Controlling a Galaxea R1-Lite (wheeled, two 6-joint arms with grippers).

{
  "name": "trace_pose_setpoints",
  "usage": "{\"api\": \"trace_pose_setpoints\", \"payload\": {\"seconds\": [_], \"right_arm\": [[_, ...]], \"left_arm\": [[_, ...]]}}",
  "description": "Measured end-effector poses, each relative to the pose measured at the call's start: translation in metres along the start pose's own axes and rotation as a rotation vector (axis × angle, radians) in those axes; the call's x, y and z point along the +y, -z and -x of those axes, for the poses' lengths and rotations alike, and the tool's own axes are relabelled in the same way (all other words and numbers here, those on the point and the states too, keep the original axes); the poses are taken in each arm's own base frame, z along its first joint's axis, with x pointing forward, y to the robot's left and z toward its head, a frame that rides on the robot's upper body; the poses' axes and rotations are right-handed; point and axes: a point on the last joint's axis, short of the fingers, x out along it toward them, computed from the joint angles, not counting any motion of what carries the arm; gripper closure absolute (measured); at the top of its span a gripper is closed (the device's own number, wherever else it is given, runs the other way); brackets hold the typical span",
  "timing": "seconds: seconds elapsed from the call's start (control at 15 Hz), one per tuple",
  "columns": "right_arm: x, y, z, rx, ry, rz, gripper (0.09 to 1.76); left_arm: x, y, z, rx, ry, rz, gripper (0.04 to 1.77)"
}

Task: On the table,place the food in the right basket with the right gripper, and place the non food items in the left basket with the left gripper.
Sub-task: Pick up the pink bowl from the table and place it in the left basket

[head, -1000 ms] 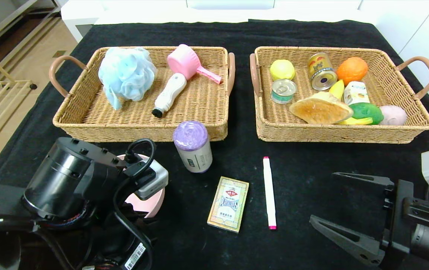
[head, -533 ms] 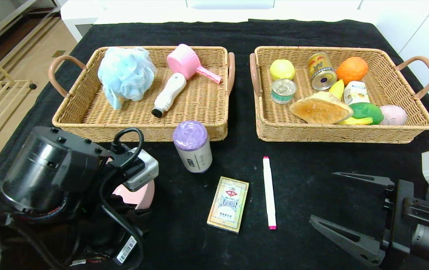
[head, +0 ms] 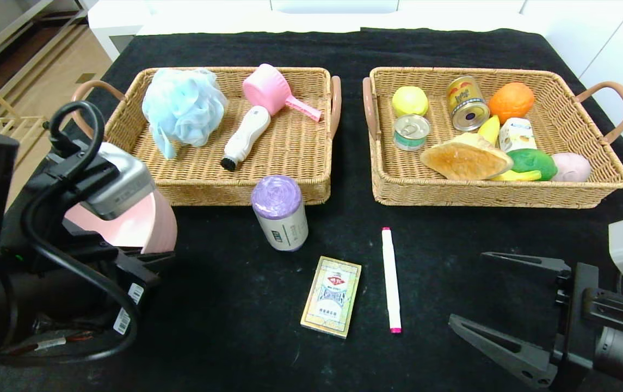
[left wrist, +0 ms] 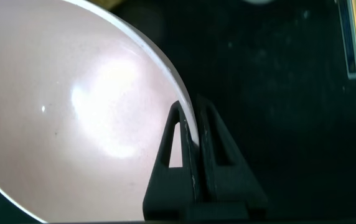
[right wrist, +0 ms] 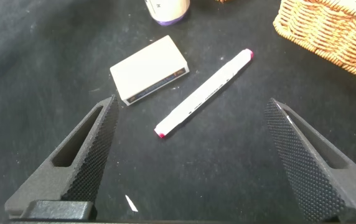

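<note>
Two wicker baskets are set side by side on the black table (head: 442, 256). The left basket (head: 289, 185) holds a blue bath pouf (head: 182, 111), a white brush (head: 245, 136) and a pink scoop (head: 274, 92). The right basket (head: 605, 174), just beside the left basket, holds a bread loaf (head: 464, 158), two tins (head: 466, 103), an orange (head: 510, 101), a yellow round fruit (head: 409, 100), a green item (head: 532, 163), a pale pink item (head: 571, 167) and a small white carton (head: 516, 135).

A pink bowl (head: 137, 226) is clamped by the left gripper (left wrist: 193, 146); its fingers are closed on the bowl's rim, one inside the wall and one outside, as seen in the left wrist view. The bowl is held tilted, clear of the table, in front of the left basket's near-left corner.

The purple-capped bottle (head: 280, 213) stands upright, just in front of the left basket's near wall. A card box (head: 332, 296) lies flat in front of the bottle, and a white marker (head: 390, 277) with a pink tip lies beside the card box, on the side toward the right basket.

The right gripper (head: 493, 305) is held over the table, in front of the right basket, with its fingers spread wide and nothing between them.
</note>
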Motion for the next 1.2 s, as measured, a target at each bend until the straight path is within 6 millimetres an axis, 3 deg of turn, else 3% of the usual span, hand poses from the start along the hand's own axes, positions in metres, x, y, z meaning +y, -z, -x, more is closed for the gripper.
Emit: {"api": "trace_pose_setpoints", "payload": {"seconds": [0.2, 0.47, 0.87, 1.2], "right_arm": [[0.000, 0.000, 0.000, 0.002, 0.002, -0.001, 0.14], [-0.001, 0.001, -0.001, 0.006, 0.002, -0.002, 0.14], [-0.003, 0.001, -0.001, 0.007, 0.013, -0.004, 0.14], [-0.003, 0.001, -0.001, 0.006, 0.016, -0.004, 0.14]], "left_arm": [[0.011, -0.019, 0.005, -0.072, -0.043, 0.034, 1.65], [0.020, -0.057, -0.003, -0.185, -0.091, 0.073, 1.65], [0.021, -0.105, -0.033, -0.270, -0.120, 0.078, 1.66], [0.019, -0.131, -0.063, -0.293, -0.113, 0.082, 1.66]]}}
